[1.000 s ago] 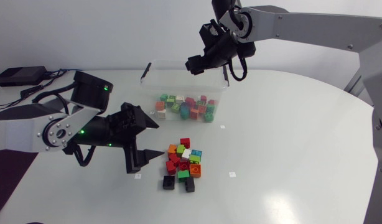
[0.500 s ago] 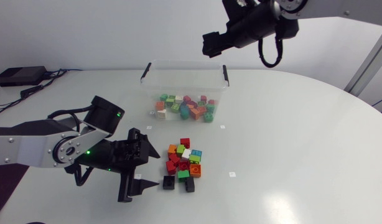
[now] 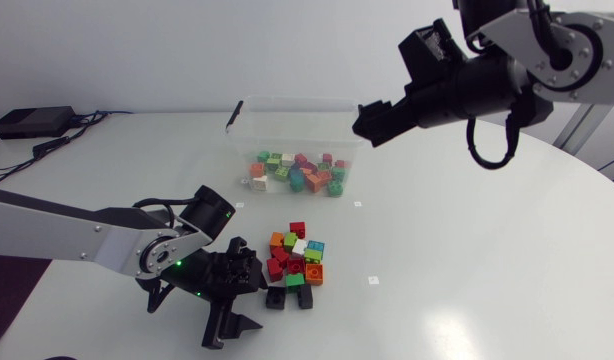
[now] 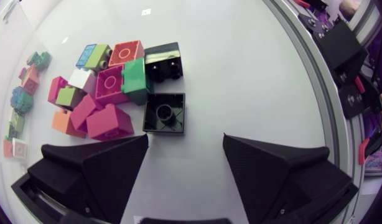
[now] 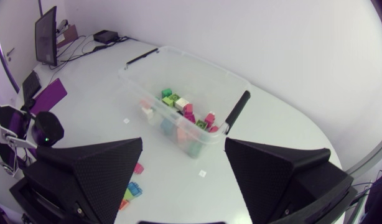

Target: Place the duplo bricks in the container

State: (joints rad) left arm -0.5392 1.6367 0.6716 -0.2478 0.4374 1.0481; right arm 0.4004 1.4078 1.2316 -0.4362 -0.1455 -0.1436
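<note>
here, the left gripper (image 4: 185, 142), fingers apart, sits beside the brick pile (image 3: 295, 256), facing a black brick (image 4: 164, 114); the right gripper (image 3: 371, 121), also spread, hangs well apart from it.

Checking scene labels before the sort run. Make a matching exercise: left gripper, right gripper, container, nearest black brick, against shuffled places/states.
1 left gripper
2 right gripper
3 container
4 black brick

A hollow side up, just ahead of the left gripper
B open, raised high above the table
C open, low beside the pile of bricks
D holds many bricks

Pairs: 1-C, 2-B, 3-D, 4-A
</note>
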